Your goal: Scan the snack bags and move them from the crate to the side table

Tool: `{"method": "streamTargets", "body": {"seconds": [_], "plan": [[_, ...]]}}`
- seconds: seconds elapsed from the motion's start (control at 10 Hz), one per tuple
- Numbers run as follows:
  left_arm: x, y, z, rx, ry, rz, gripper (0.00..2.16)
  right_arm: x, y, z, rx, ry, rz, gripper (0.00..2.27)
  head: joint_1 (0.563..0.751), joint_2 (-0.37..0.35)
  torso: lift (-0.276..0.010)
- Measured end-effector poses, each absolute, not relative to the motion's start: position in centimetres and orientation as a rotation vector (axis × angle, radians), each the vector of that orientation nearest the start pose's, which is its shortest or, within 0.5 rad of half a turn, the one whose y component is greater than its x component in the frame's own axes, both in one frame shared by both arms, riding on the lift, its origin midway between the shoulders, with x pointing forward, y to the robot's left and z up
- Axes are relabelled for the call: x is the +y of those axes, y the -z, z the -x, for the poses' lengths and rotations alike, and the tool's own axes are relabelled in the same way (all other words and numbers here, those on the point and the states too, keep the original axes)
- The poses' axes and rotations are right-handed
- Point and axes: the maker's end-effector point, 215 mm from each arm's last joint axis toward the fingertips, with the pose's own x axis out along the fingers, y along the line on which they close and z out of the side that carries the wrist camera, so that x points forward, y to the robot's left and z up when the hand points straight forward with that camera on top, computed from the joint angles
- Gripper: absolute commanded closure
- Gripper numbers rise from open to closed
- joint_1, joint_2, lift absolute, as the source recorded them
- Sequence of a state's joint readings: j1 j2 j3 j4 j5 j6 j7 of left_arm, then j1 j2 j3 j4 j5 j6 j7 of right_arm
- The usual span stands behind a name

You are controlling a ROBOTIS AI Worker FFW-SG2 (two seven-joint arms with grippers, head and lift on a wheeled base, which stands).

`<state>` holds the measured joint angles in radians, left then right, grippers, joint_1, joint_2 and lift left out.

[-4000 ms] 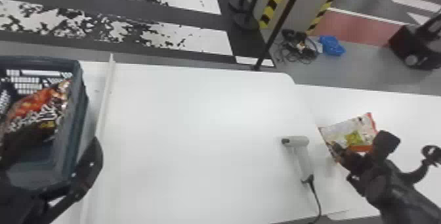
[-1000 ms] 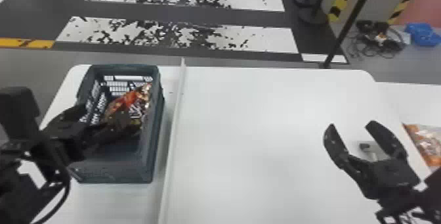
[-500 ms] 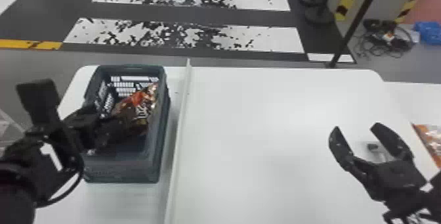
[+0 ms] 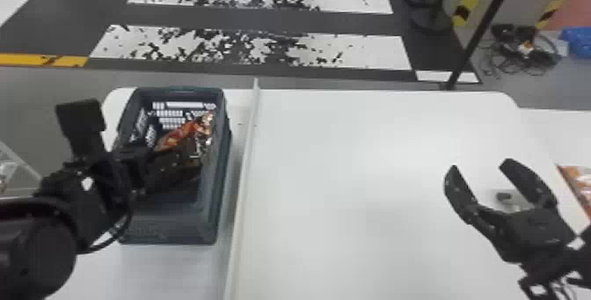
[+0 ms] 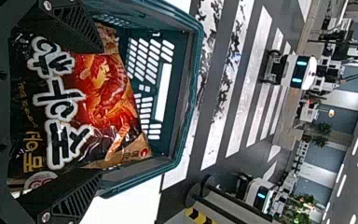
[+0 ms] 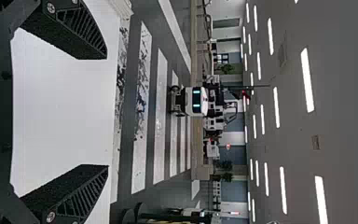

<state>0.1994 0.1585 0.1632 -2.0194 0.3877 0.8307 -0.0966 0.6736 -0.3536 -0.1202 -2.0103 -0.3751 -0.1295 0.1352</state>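
Note:
The left gripper [image 4: 176, 167] reaches into the dark crate [image 4: 176, 228] at the table's left, over a black and red snack bag [image 4: 184, 134]. In the left wrist view the left gripper [image 5: 98, 114] is open, its fingers at two sides of the snack bag [image 5: 98, 93], inside the crate [image 5: 186, 93]; contact is unclear. Over the table's right part stands the right gripper [image 4: 477, 169], open and holding nothing; the right wrist view shows the right gripper [image 6: 106, 112] wide apart too. Partly hidden between its fingers lies the scanner [image 4: 505, 198]. Another snack bag [image 4: 578, 184] is at the right edge.
A raised white strip [image 4: 246, 180] runs along the white table [image 4: 352, 180] just right of the crate. The side table [image 4: 558, 132] adjoins at the right. A dark post [image 4: 479, 31] rises behind the far edge.
The head view has swung left since the oldest frame. The left gripper has come over the bag in the crate. The right gripper has left the bag on the side table and is now over the table.

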Motion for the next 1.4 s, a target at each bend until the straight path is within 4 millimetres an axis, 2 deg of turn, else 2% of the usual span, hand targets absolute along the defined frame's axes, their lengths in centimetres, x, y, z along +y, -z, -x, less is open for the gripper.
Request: {"method": "streamTargets", "body": {"seconds": [0.3, 0.5, 0.6, 0.7, 0.8, 1.0, 1.4], "plan": [[25.7, 44.6, -49.3, 0.589, 0.13, 0.204, 0.09, -30.0, 36.8, -39.6, 0.1, -0.181, -0.014, 0.1, 0.695, -0.054, -0.087], [26.0, 46.0, -49.0, 0.615, 0.123, 0.202, 0.09, -29.9, 37.2, -39.6, 0.107, -0.182, -0.019, 0.1, 0.695, -0.05, -0.087], [26.1, 46.4, -48.8, 0.623, 0.119, 0.199, 0.26, -29.8, 37.2, -39.6, 0.108, -0.185, -0.021, 0.1, 0.695, -0.047, -0.087], [26.2, 46.7, -48.7, 0.627, 0.117, 0.198, 0.94, -29.8, 37.3, -39.5, 0.109, -0.187, -0.024, 0.1, 0.695, -0.046, -0.087], [26.3, 46.8, -48.7, 0.628, 0.113, 0.195, 1.89, -29.8, 37.2, -39.5, 0.108, -0.188, -0.032, 0.1, 0.695, -0.046, -0.087], [26.2, 46.8, -48.6, 0.629, 0.108, 0.197, 2.14, -30.2, 37.1, -39.4, 0.106, -0.183, -0.04, 0.1, 0.695, -0.049, -0.087], [24.5, 46.2, -47.0, 0.615, 0.153, 0.238, 2.14, -30.7, 37.2, -38.7, 0.108, -0.172, -0.052, 0.1, 0.695, -0.079, -0.087]]}}
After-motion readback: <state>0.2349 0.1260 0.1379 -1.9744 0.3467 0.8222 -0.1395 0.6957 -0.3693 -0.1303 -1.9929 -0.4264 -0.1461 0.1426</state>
